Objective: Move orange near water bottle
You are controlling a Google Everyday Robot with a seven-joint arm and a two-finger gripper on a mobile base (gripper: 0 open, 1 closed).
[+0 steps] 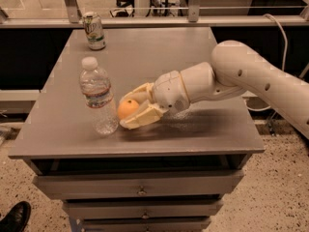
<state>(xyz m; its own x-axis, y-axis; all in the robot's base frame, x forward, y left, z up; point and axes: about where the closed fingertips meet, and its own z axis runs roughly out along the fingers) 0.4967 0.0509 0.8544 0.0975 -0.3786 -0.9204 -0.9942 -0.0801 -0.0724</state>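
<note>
The orange is small and round and sits between the two cream fingers of my gripper, low over the grey table. The gripper is starting to open around it. The water bottle, clear with a white cap and a red, white and blue label, stands upright just left of the orange, a small gap apart. My white arm reaches in from the right.
A green-and-white soda can stands at the table's far left corner. The table has drawers below its front edge. A black shoe is on the speckled floor at lower left. A rail and glass run behind the table.
</note>
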